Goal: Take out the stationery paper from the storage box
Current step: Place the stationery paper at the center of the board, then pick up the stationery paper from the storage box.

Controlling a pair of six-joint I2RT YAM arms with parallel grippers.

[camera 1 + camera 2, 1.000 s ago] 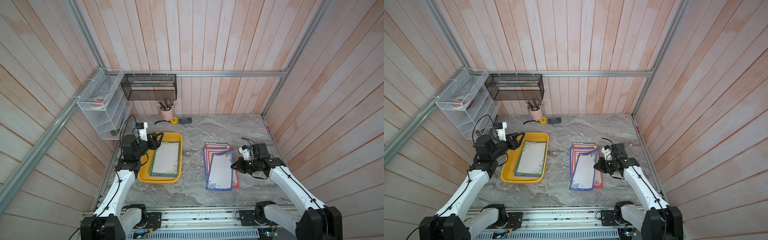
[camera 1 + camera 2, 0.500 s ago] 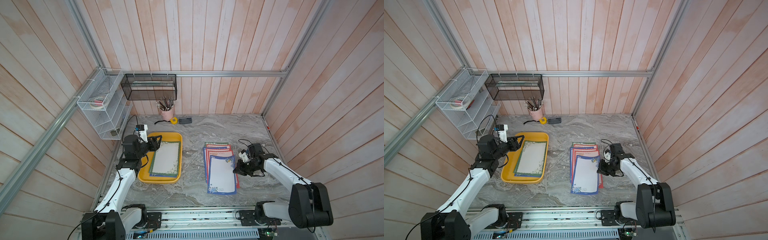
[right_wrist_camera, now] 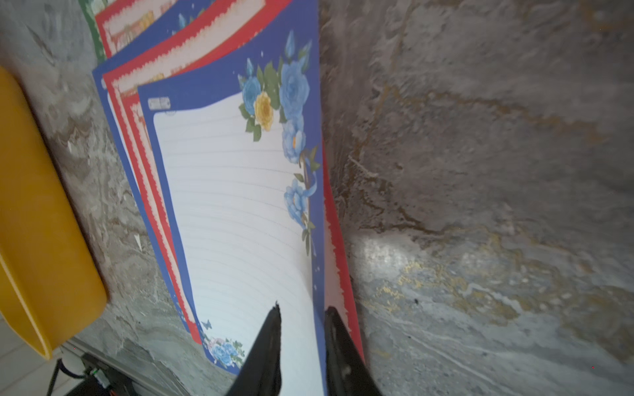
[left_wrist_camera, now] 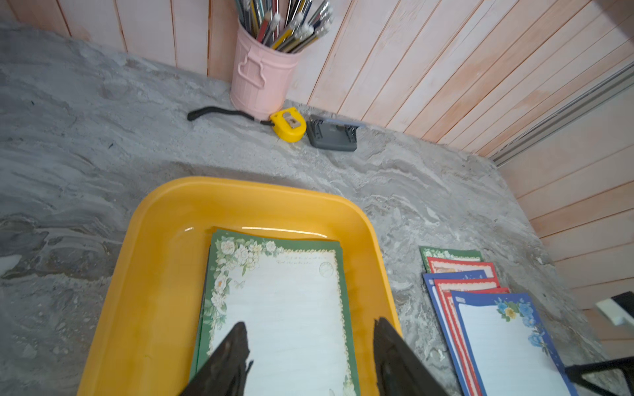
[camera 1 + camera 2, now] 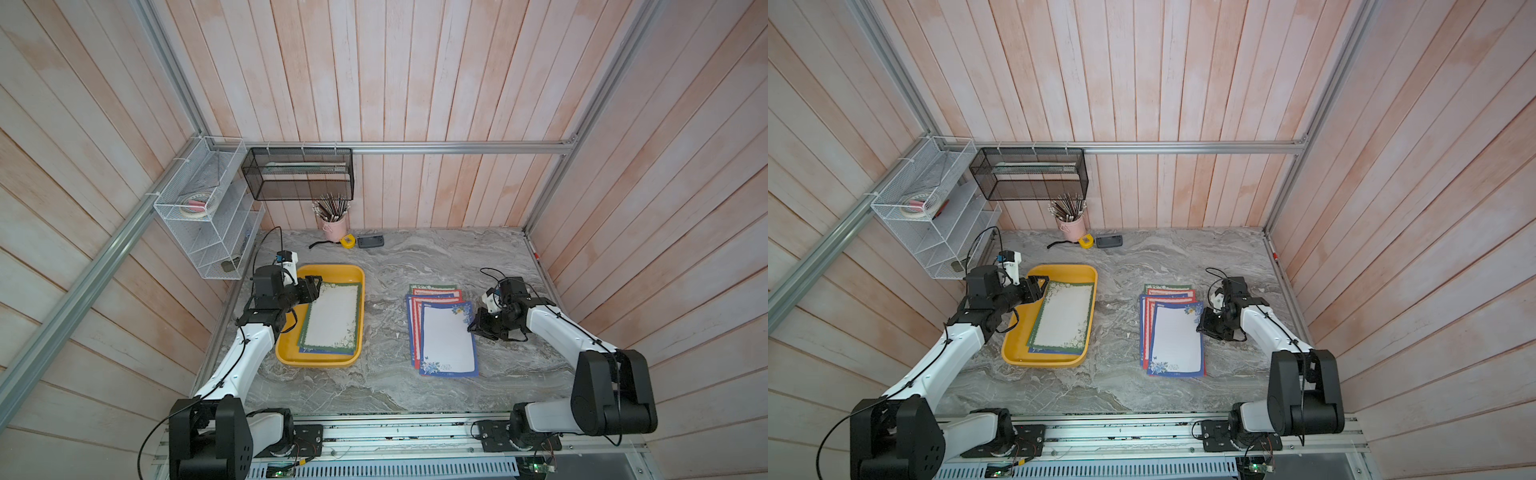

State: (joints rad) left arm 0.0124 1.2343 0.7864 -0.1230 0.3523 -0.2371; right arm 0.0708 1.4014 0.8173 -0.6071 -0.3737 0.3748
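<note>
Your left gripper (image 4: 308,329): jaws spread, above the green sheet (image 4: 284,301), which lies in the box (image 4: 240,192) at left. Your right gripper (image 3: 302,312): jaws narrowly parted at the right edge of the blue sheet (image 3: 233,205), which tops the pile (image 5: 434,297) on the table (image 5: 386,266) to the right of the box.

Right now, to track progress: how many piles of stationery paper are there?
2. One lies in the yellow storage box, green-bordered sheet on top; the other is fanned on the tabletop by the right hand, blue-bordered sheet on top. What lies underneath is partly hidden.
</note>
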